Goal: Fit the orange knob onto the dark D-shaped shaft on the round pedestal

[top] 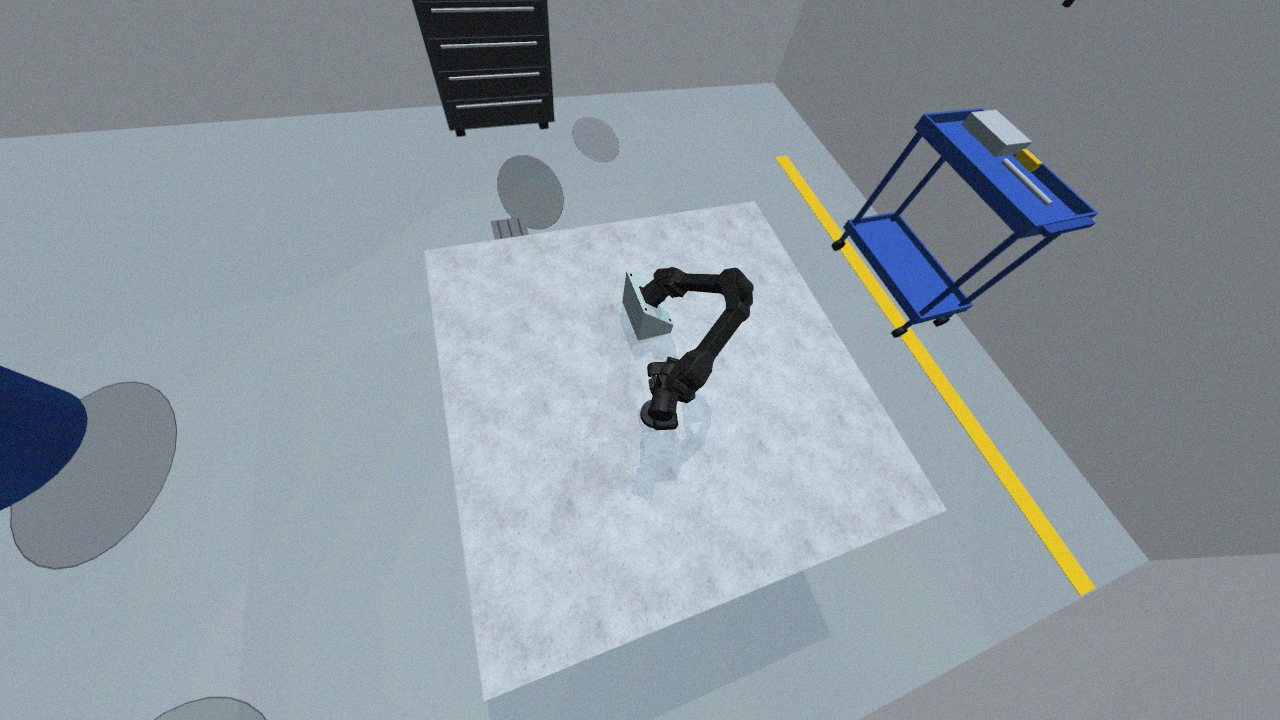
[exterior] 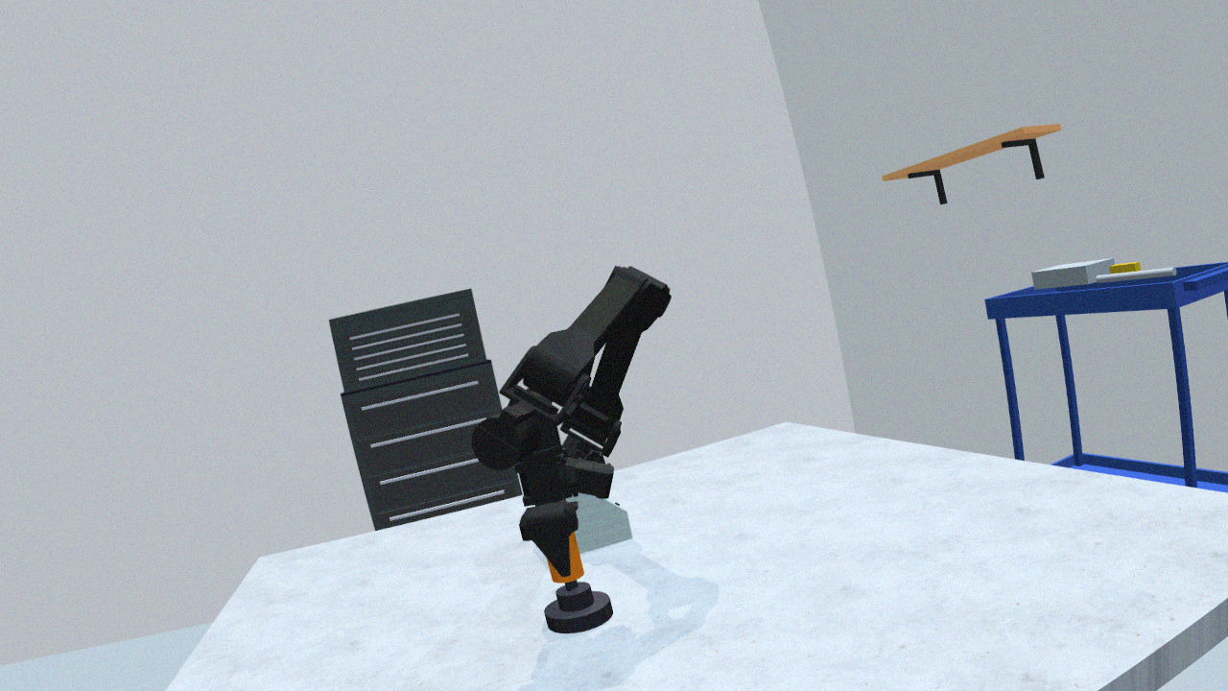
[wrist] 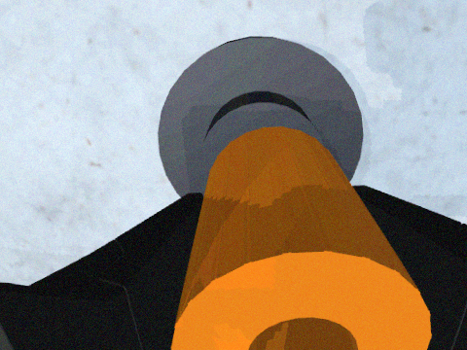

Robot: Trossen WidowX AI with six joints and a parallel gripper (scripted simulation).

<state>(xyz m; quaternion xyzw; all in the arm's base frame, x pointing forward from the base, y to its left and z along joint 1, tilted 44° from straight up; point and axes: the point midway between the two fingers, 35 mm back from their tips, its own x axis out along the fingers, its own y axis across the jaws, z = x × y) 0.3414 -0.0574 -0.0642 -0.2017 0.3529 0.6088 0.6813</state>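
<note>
The orange knob (exterior: 578, 567) (wrist: 292, 282) stands upright over the round pedestal (exterior: 578, 615) (wrist: 263, 63). My gripper (exterior: 564, 562) (wrist: 276, 205) is shut on the knob, one black finger on each side in the wrist view. In the exterior view a short piece of the dark shaft (exterior: 572, 584) shows between the knob's lower end and the pedestal's upper step, so the knob is not touching the pedestal. The shaft's top is hidden by the knob, and its flat side cannot be seen. In the top view the arm hides the knob.
The arm's angled base mount (top: 646, 315) (exterior: 602, 524) stands behind the pedestal on the pale table (top: 554, 537) (exterior: 859, 550). Away from the table are a blue cart (top: 975, 170) (exterior: 1081, 298) and a dark drawer cabinet (top: 492, 62) (exterior: 420, 412).
</note>
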